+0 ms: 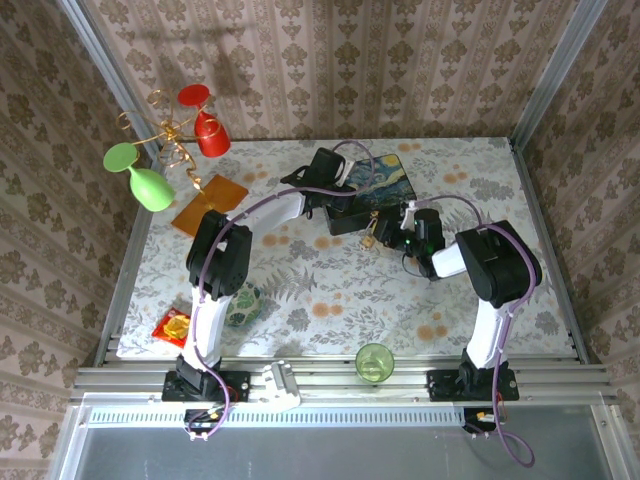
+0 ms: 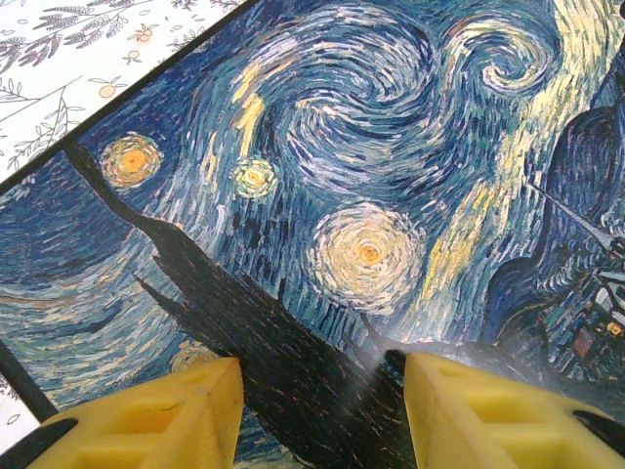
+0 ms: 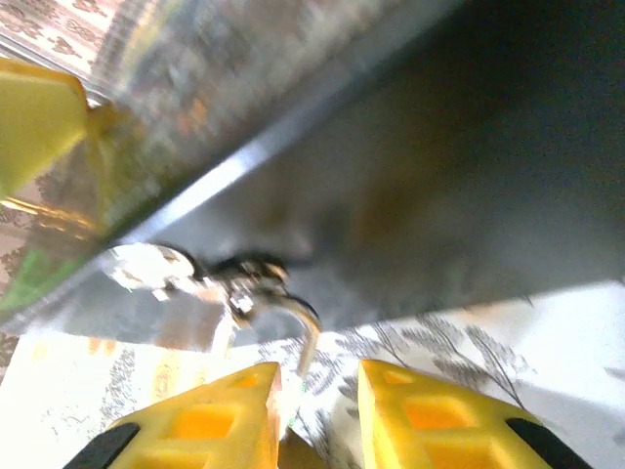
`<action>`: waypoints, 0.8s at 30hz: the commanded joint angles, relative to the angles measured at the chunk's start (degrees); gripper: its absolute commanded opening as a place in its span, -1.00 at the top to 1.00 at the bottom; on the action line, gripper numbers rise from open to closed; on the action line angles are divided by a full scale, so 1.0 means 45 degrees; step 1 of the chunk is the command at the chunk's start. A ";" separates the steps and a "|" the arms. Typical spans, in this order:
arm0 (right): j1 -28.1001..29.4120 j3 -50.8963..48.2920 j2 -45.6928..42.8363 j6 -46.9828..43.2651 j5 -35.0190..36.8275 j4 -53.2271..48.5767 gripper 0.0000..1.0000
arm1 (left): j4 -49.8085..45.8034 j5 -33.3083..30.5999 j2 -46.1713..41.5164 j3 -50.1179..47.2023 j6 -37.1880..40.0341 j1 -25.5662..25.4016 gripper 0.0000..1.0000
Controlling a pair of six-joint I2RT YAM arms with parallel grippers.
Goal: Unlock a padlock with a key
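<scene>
The starry-night box [image 1: 392, 180] [image 2: 371, 195] lies at the back middle of the table. My left gripper [image 1: 338, 208] [image 2: 320, 366] is over its painted lid, open, with just the lid between the yellow fingers. The tiny brass padlock [image 1: 370, 238] [image 3: 314, 334] hangs by its silver shackle from the box's front hasp [image 3: 249, 278]. My right gripper [image 1: 404, 238] [image 3: 320, 376] reaches in from the right, and the brass body sits deep between its narrowly spaced fingers. The right wrist view is blurred. The key is hidden.
A gold rack [image 1: 172, 140] with a green and a red glass stands at the back left, beside an orange card [image 1: 210, 205]. Near the front are a green cup [image 1: 374, 362], a patterned ball [image 1: 243, 303] and a snack packet [image 1: 173, 327].
</scene>
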 commanded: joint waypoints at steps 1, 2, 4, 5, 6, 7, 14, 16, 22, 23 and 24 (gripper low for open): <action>0.0030 -0.0272 -0.0103 0.0039 0.0190 0.0184 0.42 | -0.0408 0.0387 -0.0104 -0.0309 -0.0294 0.0060 0.03; 0.0065 -0.0300 -0.0046 0.0001 0.0121 0.0231 0.41 | -0.0407 0.0446 -0.0097 -0.0303 -0.0325 0.0051 0.03; 0.0098 -0.0414 0.0180 0.0157 -0.0147 0.0866 0.37 | -0.0400 0.0482 -0.0083 -0.0309 -0.0329 0.0051 0.03; 0.0100 -0.0519 0.0330 0.0414 -0.0459 0.1540 0.33 | -0.0388 0.0471 -0.0085 -0.0315 -0.0342 0.0051 0.03; 0.0106 -0.0623 0.0448 0.0649 -0.0704 0.2082 0.29 | -0.0401 0.0450 -0.0087 -0.0312 -0.0329 0.0051 0.03; 0.0147 -0.0694 0.0548 0.0804 -0.0803 0.2387 0.25 | -0.0415 0.0442 -0.0063 -0.0333 -0.0335 0.0070 0.03; 0.1735 0.0377 -0.0179 -0.2405 0.2690 -0.2840 -0.01 | -0.0392 0.0495 -0.0043 -0.0376 -0.0411 0.0085 0.03; 0.1946 0.0645 -0.0018 -0.2727 0.2967 -0.3153 -0.05 | -0.0367 0.0570 -0.0005 -0.0373 -0.0464 0.0116 0.03; 0.2184 0.0709 0.0225 -0.2890 0.3526 -0.3377 0.09 | -0.0330 0.0672 -0.0043 -0.0539 -0.0570 0.0139 0.03; 0.2253 0.0680 0.0191 -0.2906 0.3633 -0.3474 0.15 | -0.0320 0.0696 -0.0043 -0.0556 -0.0598 0.0129 0.03; 0.2304 0.0635 0.0118 -0.2959 0.3653 -0.3601 0.19 | -0.0276 0.0726 -0.0023 -0.0574 -0.0619 0.0131 0.02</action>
